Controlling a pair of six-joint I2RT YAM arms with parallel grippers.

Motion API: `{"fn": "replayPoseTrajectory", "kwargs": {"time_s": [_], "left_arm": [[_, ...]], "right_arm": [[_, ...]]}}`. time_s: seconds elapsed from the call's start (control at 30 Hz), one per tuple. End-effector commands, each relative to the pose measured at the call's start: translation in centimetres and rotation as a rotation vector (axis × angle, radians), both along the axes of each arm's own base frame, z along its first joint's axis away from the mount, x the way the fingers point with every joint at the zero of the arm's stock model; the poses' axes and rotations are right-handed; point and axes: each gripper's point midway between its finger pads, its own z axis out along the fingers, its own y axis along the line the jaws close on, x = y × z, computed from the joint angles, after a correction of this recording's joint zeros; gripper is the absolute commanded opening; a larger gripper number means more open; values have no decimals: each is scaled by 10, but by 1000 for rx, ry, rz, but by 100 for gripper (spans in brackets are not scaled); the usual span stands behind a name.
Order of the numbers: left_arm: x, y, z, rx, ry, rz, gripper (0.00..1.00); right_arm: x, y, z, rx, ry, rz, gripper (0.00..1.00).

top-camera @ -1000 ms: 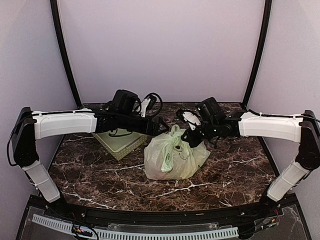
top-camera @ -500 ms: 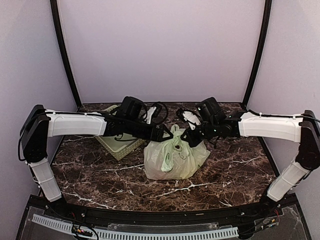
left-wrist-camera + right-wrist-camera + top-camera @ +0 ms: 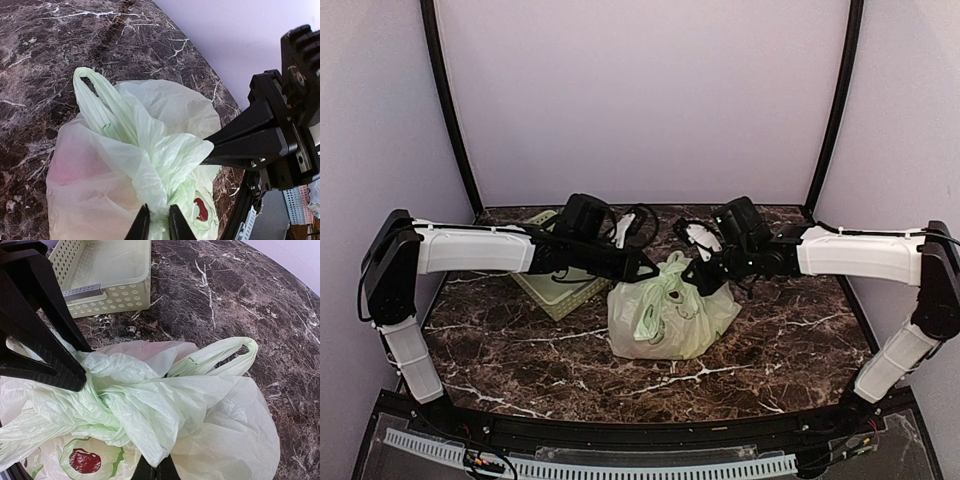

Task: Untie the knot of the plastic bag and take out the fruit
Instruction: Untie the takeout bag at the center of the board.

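left gripper [image 3: 158, 223] fingertips nearly together, pinching twisted plastic at the knot [image 3: 150, 170], right gripper [image 3: 156, 471] clamped on the knot's opposite side, plastic bag [image 3: 665, 318] bulging just below both, pink blur inside perhaps fruit [image 3: 67, 170], perforated basket [image 3: 107, 270] behind the left gripper, marble table [image 3: 780, 330] beneath

No legible text; the plastic bag [image 3: 670, 315] shows only red and green marks [image 3: 84, 460].

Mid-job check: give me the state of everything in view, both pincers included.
knot, tied, not yet undone
plastic bag, closed, bulging
fruit, inside the bag, only a pink blur shows
basket, upright, nothing seen in it
left pincer, shut on the knot
right pincer, shut on a bag flap beside the knot
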Motion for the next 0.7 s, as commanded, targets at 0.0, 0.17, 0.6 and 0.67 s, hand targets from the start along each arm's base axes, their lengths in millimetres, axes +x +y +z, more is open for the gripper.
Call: {"fn": "replayPoseTrajectory", "kwargs": {"time_s": [0.0,0.17,0.6,0.67], "left_arm": [[-4,-1,4,-13,-4,-10,7],[-3,0,12,-27,-21,-8,1],[5,22,33,-54,-81,81,1],[6,29,27,-61,-62,100,1]], "right_arm": [[2,-2,20,55,-44,-26,0],[6,-6,23,56,-53,-60,0],[15,-25,45,102,-73,-142,0],[16,-31,40,100,-55,-161,0]]}}
